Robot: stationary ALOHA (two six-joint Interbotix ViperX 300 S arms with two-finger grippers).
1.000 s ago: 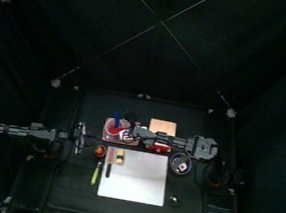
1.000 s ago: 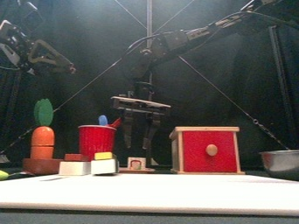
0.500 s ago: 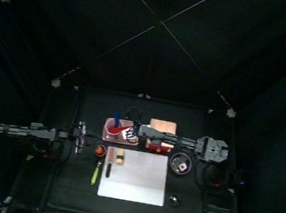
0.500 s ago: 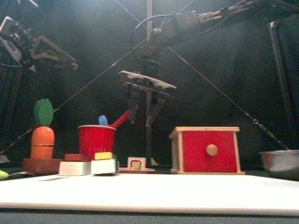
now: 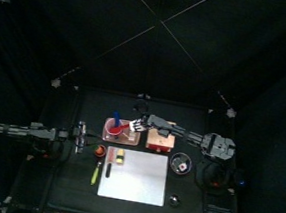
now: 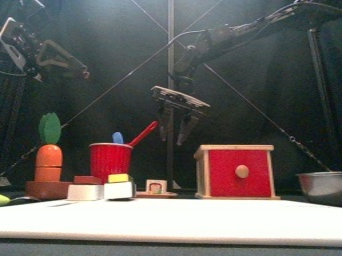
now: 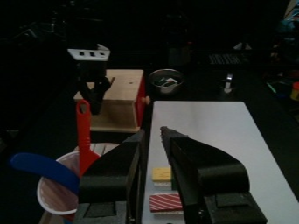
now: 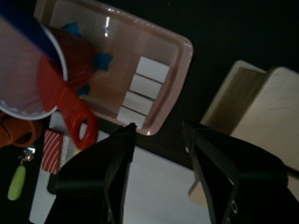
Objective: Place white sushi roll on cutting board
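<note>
- Though its two black jaws stand wide apart, the right gripper [image 6: 190,128] holds nothing; it hangs high above the table, over the gap between the red plastic cup [image 6: 111,160] and the red wooden box with a round knob [image 6: 237,172].
- Right gripper [image 8: 158,131], wrist view: a clear pinkish shallow tray [image 8: 163,44] lies below the spread jaws, beside the cup.
- Tiny stubby white sushi roll [image 6: 156,186]: appears to stand on that tray between cup and box, well below the right gripper and touched by neither gripper; not on the board.
- Large flat plain white rectangular cutting board [image 5: 138,179]: lies at the table's front; a small yellow-topped piece [image 7: 163,175] and a red-striped piece [image 7: 170,203] sit at its left edge.
- Left gripper [image 7: 152,136]: raised at the table's left side, jaws a narrow gap apart, nothing between them.
- Round metal bowl [image 6: 323,185]: right of the box.
</note>
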